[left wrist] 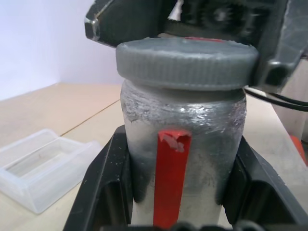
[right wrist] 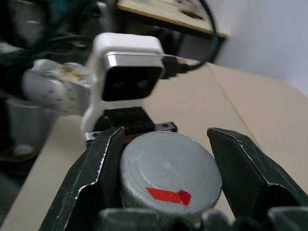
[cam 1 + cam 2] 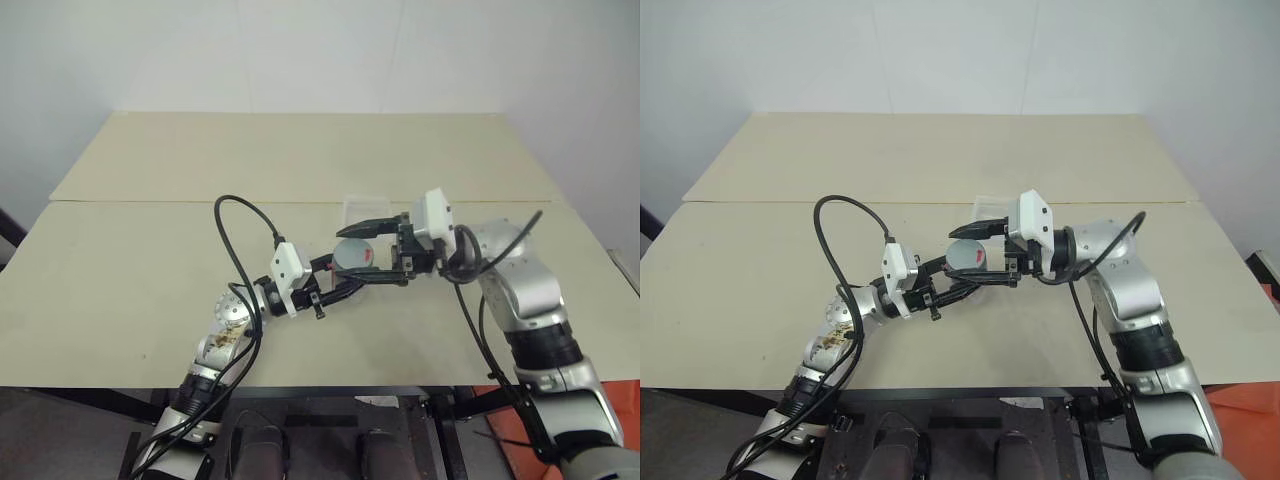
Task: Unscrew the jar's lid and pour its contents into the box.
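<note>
My left gripper (image 1: 179, 137) is shut on the jar (image 1: 183, 144), a silvery-grey cylinder with a red stripe down its side, and holds it above the table. The grey lid (image 1: 187, 60) sits on the jar's top and has a red mark on its face (image 2: 168, 173). My right gripper (image 2: 164, 134) reaches in from the right and is shut on the lid, one finger on each side of its rim. In the head view the two grippers meet at the jar (image 3: 352, 256) over the table's middle. The clear plastic box (image 3: 365, 208) lies just beyond them, apart from both.
A tan table (image 3: 150, 270) carries the scene, with a second tan table (image 3: 250, 150) joined behind it along a seam. A black cable (image 3: 240, 215) loops up from my left arm. White walls close the back.
</note>
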You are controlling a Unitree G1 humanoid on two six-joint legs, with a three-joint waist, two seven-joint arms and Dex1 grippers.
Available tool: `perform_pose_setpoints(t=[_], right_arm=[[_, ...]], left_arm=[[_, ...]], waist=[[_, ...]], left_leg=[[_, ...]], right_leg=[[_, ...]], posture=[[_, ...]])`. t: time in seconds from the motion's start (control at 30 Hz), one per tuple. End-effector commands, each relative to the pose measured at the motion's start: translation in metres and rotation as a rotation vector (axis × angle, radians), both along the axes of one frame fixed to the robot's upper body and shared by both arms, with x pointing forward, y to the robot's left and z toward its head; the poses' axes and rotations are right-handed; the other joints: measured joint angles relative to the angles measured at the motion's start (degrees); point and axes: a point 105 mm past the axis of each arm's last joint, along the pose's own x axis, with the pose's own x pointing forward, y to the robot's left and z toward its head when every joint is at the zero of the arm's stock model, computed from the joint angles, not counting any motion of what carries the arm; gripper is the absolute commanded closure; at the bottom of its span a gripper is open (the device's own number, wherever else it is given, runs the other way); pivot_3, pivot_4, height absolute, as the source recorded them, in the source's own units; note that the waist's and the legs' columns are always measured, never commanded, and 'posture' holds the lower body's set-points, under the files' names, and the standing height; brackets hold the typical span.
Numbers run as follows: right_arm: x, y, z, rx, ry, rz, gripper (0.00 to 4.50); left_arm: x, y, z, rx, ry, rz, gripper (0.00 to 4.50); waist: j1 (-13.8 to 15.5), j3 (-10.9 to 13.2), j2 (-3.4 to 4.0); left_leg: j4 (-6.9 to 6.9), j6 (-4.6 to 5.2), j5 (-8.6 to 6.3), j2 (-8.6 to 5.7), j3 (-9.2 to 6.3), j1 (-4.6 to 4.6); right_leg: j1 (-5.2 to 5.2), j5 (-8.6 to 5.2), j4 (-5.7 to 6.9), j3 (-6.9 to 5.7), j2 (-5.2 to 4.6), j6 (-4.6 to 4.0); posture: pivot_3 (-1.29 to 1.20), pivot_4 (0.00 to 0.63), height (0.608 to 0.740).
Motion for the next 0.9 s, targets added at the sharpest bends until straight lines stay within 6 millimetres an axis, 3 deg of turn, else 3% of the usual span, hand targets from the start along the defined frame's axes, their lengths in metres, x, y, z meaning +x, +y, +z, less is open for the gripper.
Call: perform_pose_setpoints(t=[0.03, 0.4, 0.57, 0.73, 0.9], right_arm=[[0.002, -0.005, 0.017, 0.025, -0.004, 0.138, 1.76], [0.018, -0.008, 0.019, 0.016, -0.047, 0.207, 1.76], [0.018, -0.015, 0.019, 0.012, -0.047, 0.201, 0.12], [0.016, -0.024, 0.029, 0.073, -0.108, 0.167, 0.06], [0.000, -0.043, 0.029, 0.037, -0.098, 0.161, 0.06]], left_arm=[[-0.010, -0.007, 0.013, -0.014, -0.057, -0.046, 2.55], [-0.010, -0.003, 0.012, -0.015, -0.050, -0.018, 2.55], [-0.008, -0.003, 0.009, -0.013, -0.042, -0.010, 2.55], [-0.004, -0.001, 0.004, -0.007, -0.025, 0.009, 2.55], [0.000, 0.001, 0.002, -0.005, -0.018, 0.018, 2.55]], waist=[[0.1, 0.0, 0.01], [0.2, 0.1, 0.05], [0.4, 0.2, 0.05], [0.1, 0.2, 0.05], [0.6, 0.3, 0.16]], left_leg=[[0.01, 0.00, 0.00, 0.00, 0.01, 0.00], [0.00, 0.00, 0.00, 0.02, 0.00, 0.00], [0.00, 0.00, 0.00, 0.00, 0.00, -0.01], [-0.01, 0.00, 0.00, 0.09, 0.00, 0.00], [0.00, 0.00, 0.00, 0.06, 0.01, -0.04]], right_leg=[[0.00, 0.00, 0.01, 0.01, 0.00, 0.00], [-0.02, 0.00, 0.01, -0.01, -0.04, 0.00], [-0.02, 0.00, 0.00, -0.01, -0.07, -0.01], [-0.04, 0.00, 0.02, -0.01, -0.01, -0.01], [-0.04, 0.00, -0.02, -0.02, -0.05, -0.01]], posture=[[0.00, 0.150, 0.740], [0.00, 0.150, 0.740], [0.00, 0.150, 0.740], [0.00, 0.150, 0.740], [0.00, 0.150, 0.740]])
